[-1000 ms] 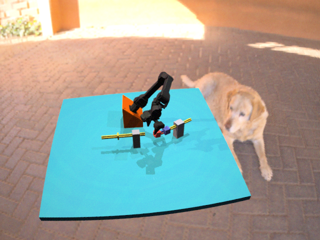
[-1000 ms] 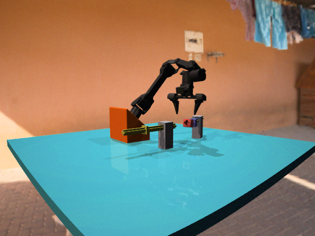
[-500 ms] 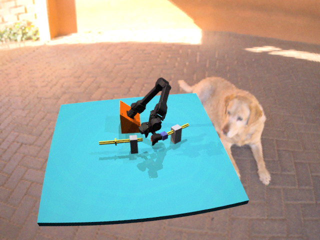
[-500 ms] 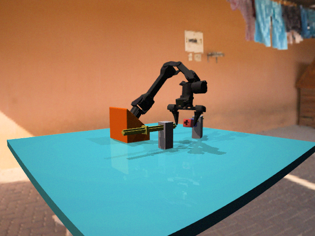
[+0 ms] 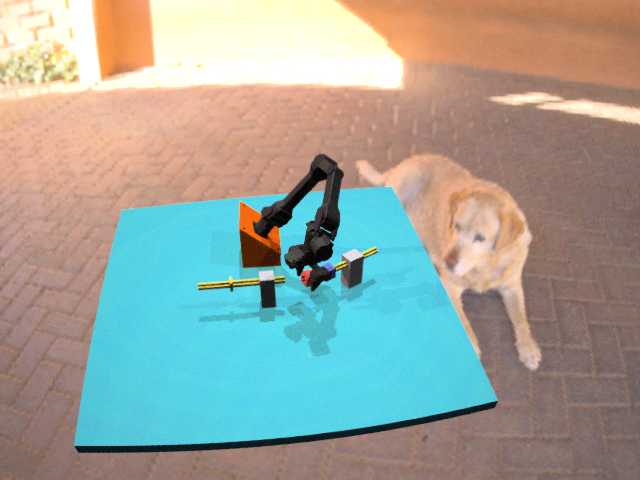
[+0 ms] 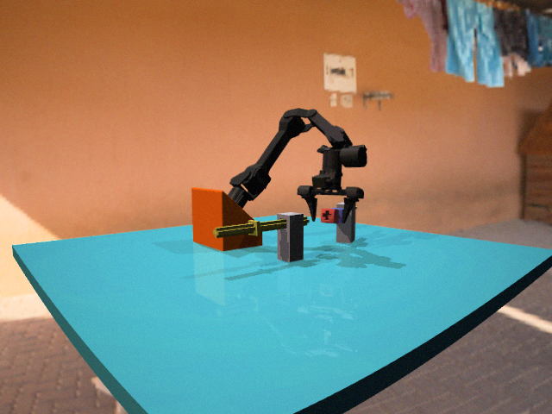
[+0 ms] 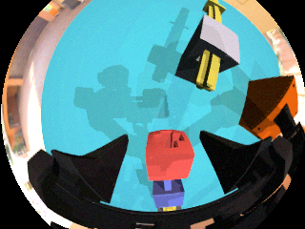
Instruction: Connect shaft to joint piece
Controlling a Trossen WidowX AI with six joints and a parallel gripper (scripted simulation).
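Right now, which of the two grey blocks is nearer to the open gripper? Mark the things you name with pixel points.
The grey block (image 5: 353, 269) (image 6: 345, 229) carrying the shaft with the blue and red joint piece (image 5: 306, 278) (image 6: 329, 216) (image 7: 170, 155); the other block's shaft has a yellow collar.

Nothing I can actually read on my feeds, folks. The exterior cam gives me a pale sheet (image 6: 339, 82) on the orange wall (image 6: 178, 97) with some dark marking in the middle, but it's way too blurry to make out. Same for the two small pale patches (image 6: 333, 99) under it, no legible letters or numbers.
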